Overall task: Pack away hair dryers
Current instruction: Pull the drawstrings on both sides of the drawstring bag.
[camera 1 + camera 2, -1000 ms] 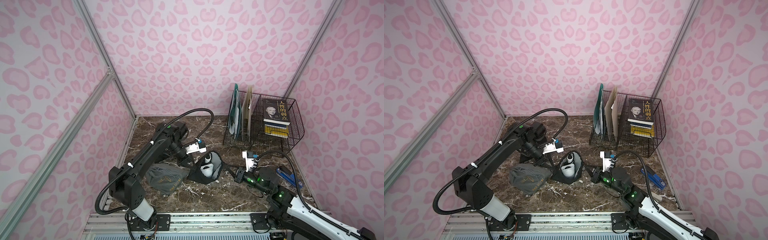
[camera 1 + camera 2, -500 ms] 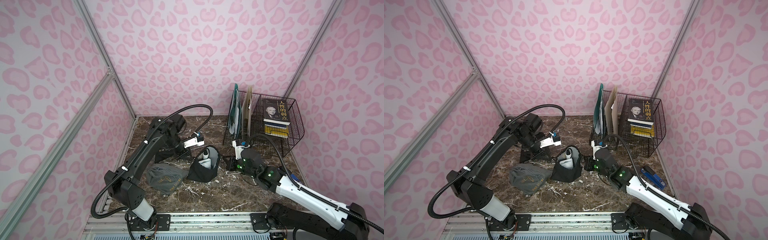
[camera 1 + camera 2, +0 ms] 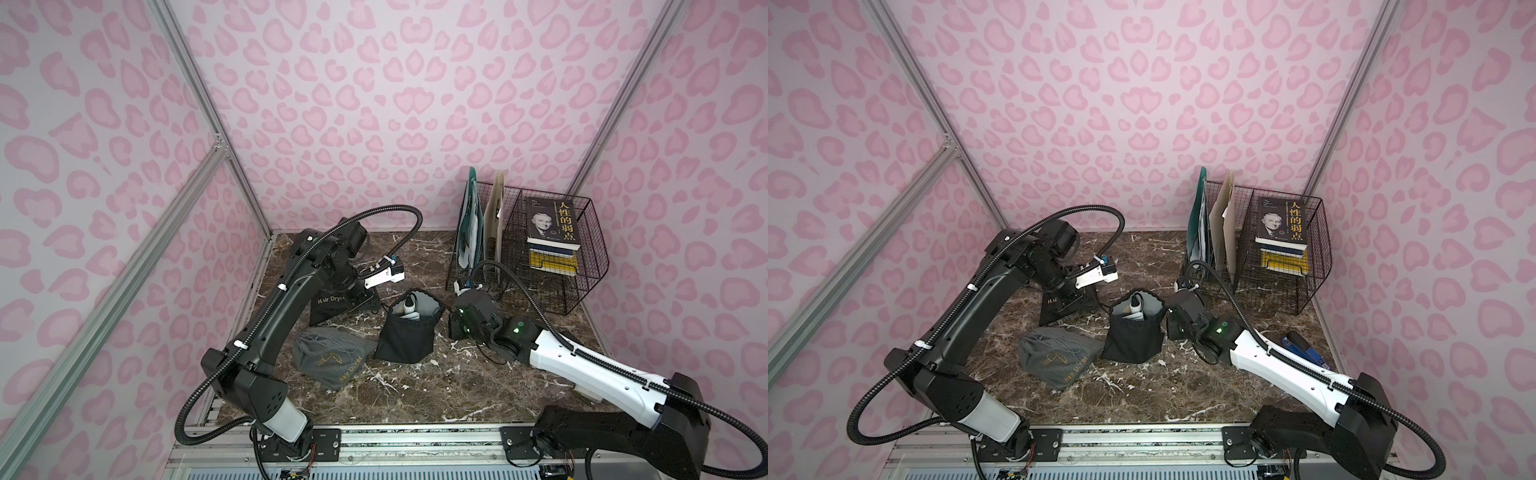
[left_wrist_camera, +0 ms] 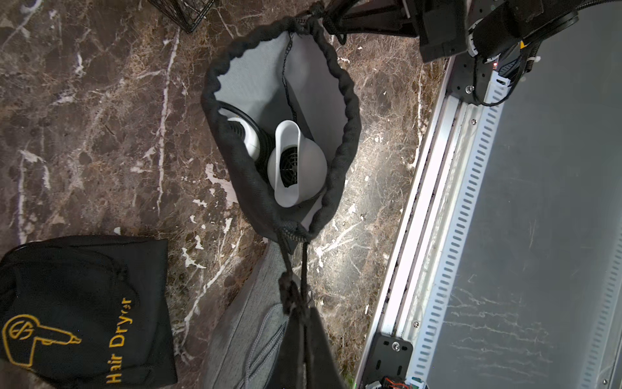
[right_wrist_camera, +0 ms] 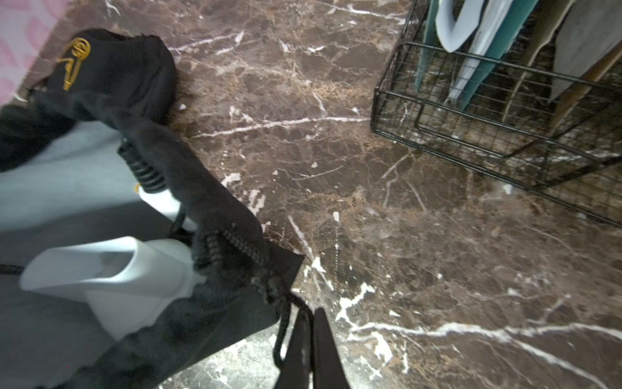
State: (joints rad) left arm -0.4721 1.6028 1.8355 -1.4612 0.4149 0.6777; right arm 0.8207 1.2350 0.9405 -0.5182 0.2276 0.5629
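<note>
A black drawstring pouch (image 3: 409, 338) (image 3: 1133, 338) stands upright in mid-table, its mouth open. Inside it lies a white hair dryer (image 4: 304, 168) (image 5: 111, 279) (image 3: 405, 309), nozzle up, with its black cord beside it. My left gripper (image 4: 304, 323) (image 3: 368, 297) is shut on the pouch's drawstring (image 4: 292, 269) at the pouch's left side. My right gripper (image 5: 311, 320) (image 3: 452, 318) is shut on the drawstring (image 5: 286, 323) at the pouch's right side. No other hair dryers show.
A black "Hair Dryer" pouch (image 3: 332, 307) (image 4: 84, 310) lies behind the left gripper and a grey one (image 3: 328, 357) (image 3: 1054, 357) in front of it. A wire basket (image 3: 582, 286) with books and folders stands at the back right. A blue stapler (image 3: 1304, 347) lies by the right wall.
Both grippers moved toward the back of the table, holding the strings. The pouch went from lying tilted to standing upright. The right arm stretched forward from the front rail.
</note>
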